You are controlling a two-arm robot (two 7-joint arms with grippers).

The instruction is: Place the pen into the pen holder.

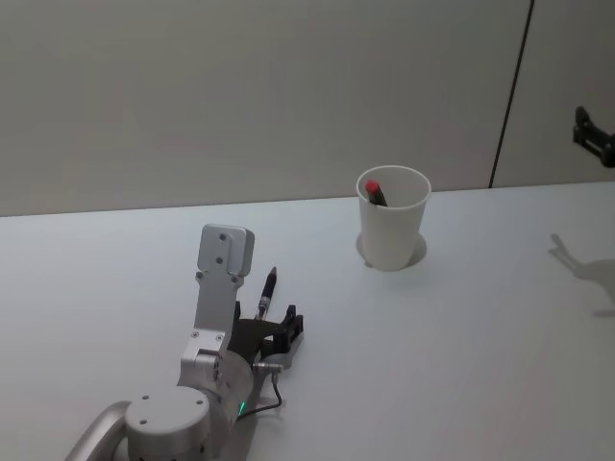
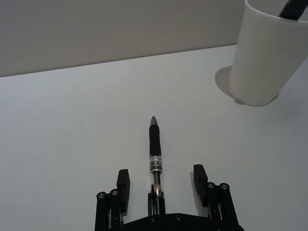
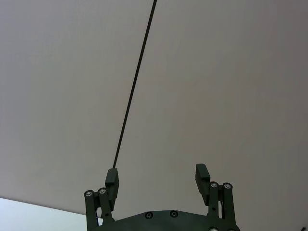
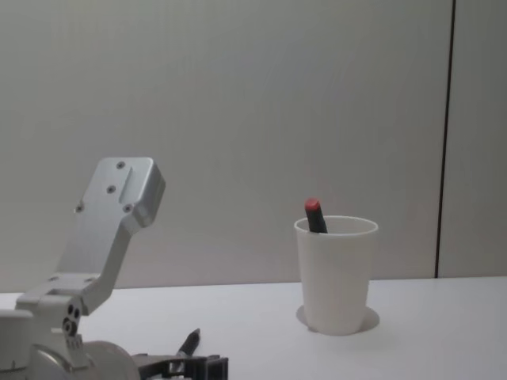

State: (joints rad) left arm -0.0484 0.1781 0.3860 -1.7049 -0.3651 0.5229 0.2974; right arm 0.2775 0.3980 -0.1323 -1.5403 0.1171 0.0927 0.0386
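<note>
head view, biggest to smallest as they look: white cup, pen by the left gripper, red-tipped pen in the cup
1. white cup
2. pen between the open jaws of the left gripper
3. red-tipped pen, mostly hidden in the cup

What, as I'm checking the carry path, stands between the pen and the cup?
Nothing visible. The pen lies on the table within the open left gripper, with bare table from it to the cup. A red-capped pen already leans in the cup, leaving most of its mouth free. The right gripper is raised, far right.
</note>
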